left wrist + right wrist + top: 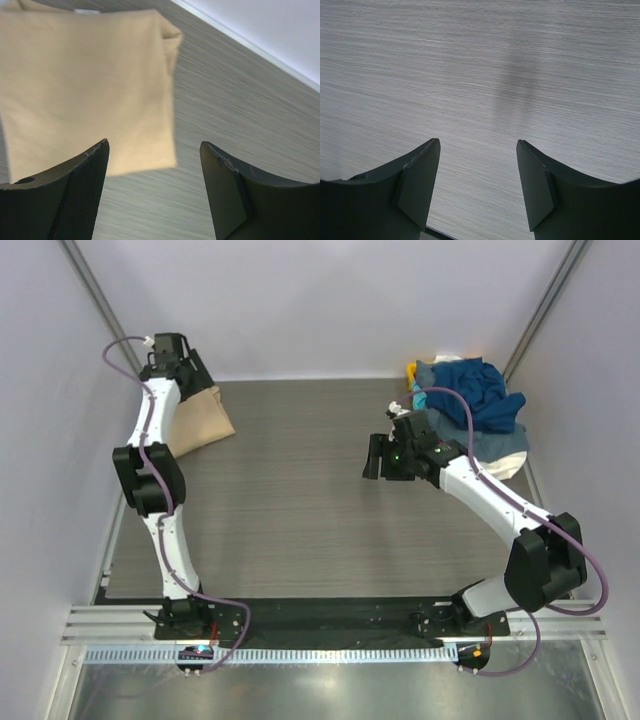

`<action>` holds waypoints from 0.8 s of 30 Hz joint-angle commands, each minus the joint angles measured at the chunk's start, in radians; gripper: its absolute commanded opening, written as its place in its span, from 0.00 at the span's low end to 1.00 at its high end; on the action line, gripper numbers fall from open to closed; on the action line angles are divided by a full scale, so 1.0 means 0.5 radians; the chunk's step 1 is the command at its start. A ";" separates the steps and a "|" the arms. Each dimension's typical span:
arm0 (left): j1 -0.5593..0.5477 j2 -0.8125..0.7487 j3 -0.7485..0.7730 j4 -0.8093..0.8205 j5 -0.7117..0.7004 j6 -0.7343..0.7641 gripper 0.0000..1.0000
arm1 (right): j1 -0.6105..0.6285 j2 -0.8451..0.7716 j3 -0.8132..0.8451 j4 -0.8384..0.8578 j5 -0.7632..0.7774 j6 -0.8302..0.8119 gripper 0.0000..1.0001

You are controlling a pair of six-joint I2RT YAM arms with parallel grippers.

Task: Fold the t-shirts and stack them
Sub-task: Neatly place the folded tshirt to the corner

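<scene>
A folded tan t-shirt (208, 418) lies flat at the table's far left. In the left wrist view the tan t-shirt (85, 85) lies just ahead of my left gripper (155, 150), which is open, empty and hovering above its near edge. In the top view the left gripper (195, 375) is over the shirt's far end. A loose pile of t-shirts (480, 395), navy on top with white and a bit of yellow, sits at the back right. My right gripper (377, 456) is open and empty over bare table left of the pile. The right wrist view shows this gripper (478, 147) with only table below it.
White walls close in the table on the left, back and right. A metal rail (330, 625) with the arm bases runs along the near edge. The wood-grain tabletop (300, 500) spreads between the two arms.
</scene>
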 commanded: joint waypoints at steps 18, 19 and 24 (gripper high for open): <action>0.180 -0.219 -1.134 0.574 0.064 -0.932 0.70 | 0.022 -0.138 -0.130 0.080 0.052 0.004 0.68; 0.186 -0.219 -1.155 0.568 0.091 -0.953 0.69 | 0.022 -0.135 -0.130 0.080 0.052 0.004 0.68; 0.192 -0.195 -1.131 0.546 0.070 -0.831 0.68 | 0.022 -0.129 -0.127 0.080 0.049 0.004 0.68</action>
